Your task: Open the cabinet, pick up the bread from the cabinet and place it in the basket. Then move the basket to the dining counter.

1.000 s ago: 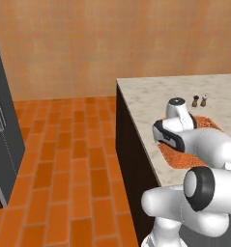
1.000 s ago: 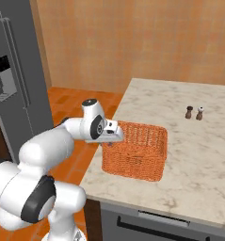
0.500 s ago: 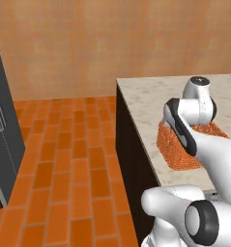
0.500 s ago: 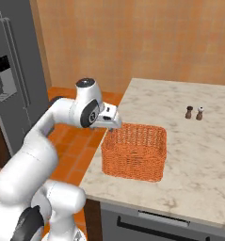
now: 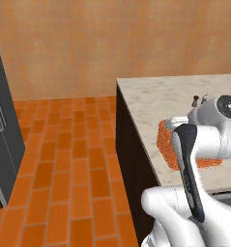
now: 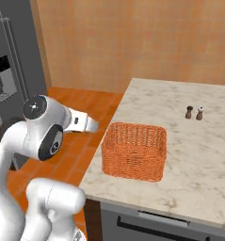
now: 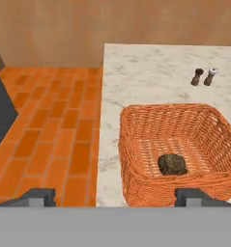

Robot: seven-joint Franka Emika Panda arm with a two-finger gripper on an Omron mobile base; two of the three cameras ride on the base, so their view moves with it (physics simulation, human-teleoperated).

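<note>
In the left base view we see the basket [image 5: 167, 144] on the dining counter [image 5: 155, 103], near its front left part, and most of it is hidden behind our own arm. From the part that shows, it is woven and orange, so we judge it light and a little flexible.

In the right base view the basket [image 6: 135, 150] stands fully on the dining counter [image 6: 180, 155], with low sloping walls. The salt and pepper shakers [image 6: 194, 113] stand close together behind it. We think the walls are stiff enough to hold their shape, but the weave could bend or slip if it is pinched only at a thin edge; a wall near its middle looks to us like the best place to take hold.

In the hand view the gripper [image 7: 114, 197] has its jaws spread wide, one tip at each side, and they hold nothing. The bread [image 7: 172, 164] lies inside the basket [image 7: 136, 140], on its bottom near the front wall. It is small and rounded, probably light and soft, so we judge it may roll if the basket tilts.
</note>
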